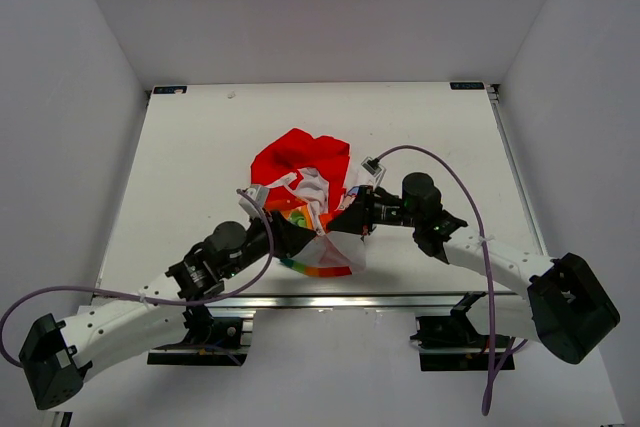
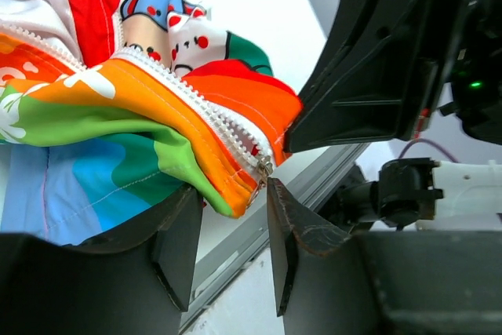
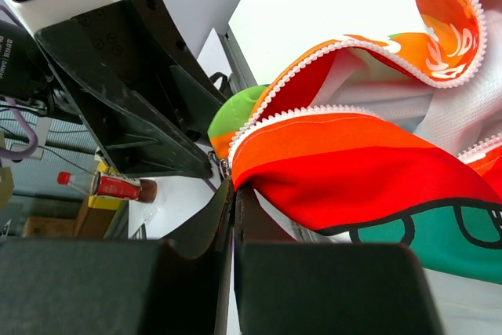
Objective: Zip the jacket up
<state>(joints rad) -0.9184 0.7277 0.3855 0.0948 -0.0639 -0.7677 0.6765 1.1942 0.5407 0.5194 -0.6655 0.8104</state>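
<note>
Left gripper [image 2: 231,200] is partly open with nothing clamped: its two dark fingers stand apart just under the bottom end of the zip, and rainbow cloth rests loosely on the inner face of one finger. A small metal zip slider [image 2: 263,167] hangs at the lower corner of the striped panel, directly above the gap between those fingers, so by my reading this arm is the nearer one for taking hold of it. Right gripper [image 3: 234,191] is fully closed, its fingertips pressed together at the orange corner of the hem beside the slider; it appears to be pinching that corner of the jacket [image 1: 305,172], though the contact itself is partly hidden. Seen from above, the jacket lies crumpled at the middle of the white table [image 1: 200,147], red hood toward the far side and striped hem toward the arms, with both grippers meeting at the hem, left one on the left. White zip teeth [image 2: 188,96] run from the slider up and away toward the hood, and the two rows are apart, so the zip is not yet closed. No container sits on the table; a small red-capped bottle [image 3: 106,186] on a box shows in the background, its contents unclear.
</note>
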